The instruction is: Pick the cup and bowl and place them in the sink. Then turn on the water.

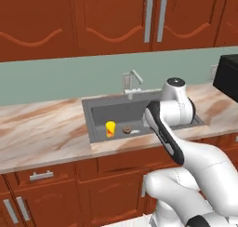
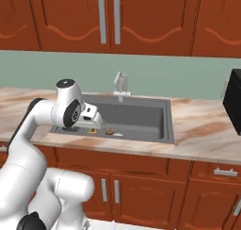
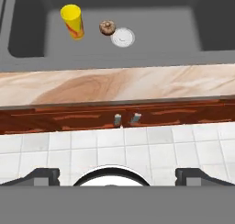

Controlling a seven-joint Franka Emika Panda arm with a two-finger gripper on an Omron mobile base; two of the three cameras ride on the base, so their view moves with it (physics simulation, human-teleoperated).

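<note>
The end effector (image 3: pixel 117 175) looks out over the front edge of the bench, its 2 dark fingertips (image 3: pixel 42 175) set wide apart at the bottom of the hand view, so it is open. Between them sits a round white-rimmed shape; whether that is the bowl and whether the fingers touch it cannot be told.

Beyond the fingertips lies white tiled floor (image 3: pixel 92 149), then the red-brown cabinet fronts (image 3: pixel 69 120), then the marbled bench (image 3: pixel 114 85), and past that the dark grey sink (image 3: pixel 160 16).

Inside the sink, far ahead and to the left in the hand view, the cup (image 3: pixel 73 21) stands upright on the basin floor. Just to its right sit a small brown round object (image 3: pixel 107 27) and the pale drain disc (image 3: pixel 123 37), near each other.

In the left base view the cup (image 1: pixel 110 128) stands near the front left of the basin, and the silver faucet (image 1: pixel 132 82) rises behind the sink's back rim.
</note>
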